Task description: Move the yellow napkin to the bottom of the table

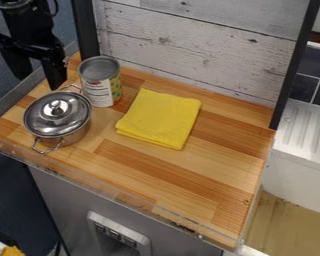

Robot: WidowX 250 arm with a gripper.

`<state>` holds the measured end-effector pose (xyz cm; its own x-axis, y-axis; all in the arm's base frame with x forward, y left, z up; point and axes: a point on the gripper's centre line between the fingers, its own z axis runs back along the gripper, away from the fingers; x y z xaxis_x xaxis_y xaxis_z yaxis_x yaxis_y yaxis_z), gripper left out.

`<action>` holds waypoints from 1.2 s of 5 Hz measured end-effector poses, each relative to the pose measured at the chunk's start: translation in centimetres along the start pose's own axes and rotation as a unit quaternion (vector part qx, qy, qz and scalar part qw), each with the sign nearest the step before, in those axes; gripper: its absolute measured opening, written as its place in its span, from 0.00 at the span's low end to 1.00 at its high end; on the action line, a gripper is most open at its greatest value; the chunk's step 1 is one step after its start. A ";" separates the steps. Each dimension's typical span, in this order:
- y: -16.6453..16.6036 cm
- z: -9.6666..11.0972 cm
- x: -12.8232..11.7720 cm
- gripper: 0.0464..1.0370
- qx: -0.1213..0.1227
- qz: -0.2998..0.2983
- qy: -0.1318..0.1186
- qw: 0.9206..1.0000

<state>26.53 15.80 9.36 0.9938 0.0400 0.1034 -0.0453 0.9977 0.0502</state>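
Your black two-finger gripper [38,82] hangs at the upper left, fingers apart, seemingly just behind the shiny lidded metal pot [69,120]. Your folded yellow cloth napkin [160,118] lies mid-table, right of the cylindrical labelled metal can [99,85].

Arm [22,12] cut off by top edge. Pot [72,135] interior hidden under lid [56,112]. Can [100,85] label print too small to read. Napkin [159,117] underside hidden. Yellow item [12,251], bottom left corner, cropped, can't tell what. White unit [299,135] cropped at right. Panel [119,232] markings too small, lower part cropped.
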 end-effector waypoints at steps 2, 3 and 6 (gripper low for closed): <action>-3.9 -1.4 0.8 0.96 -0.020 -0.038 0.013 0.999; -7.7 -1.4 2.2 0.96 -0.027 -0.045 0.006 0.999; -13.6 -7.7 8.5 0.96 -0.021 -0.010 0.019 1.000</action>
<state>36.36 2.97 1.93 0.9976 0.0218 0.0654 -0.0225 0.9997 0.0109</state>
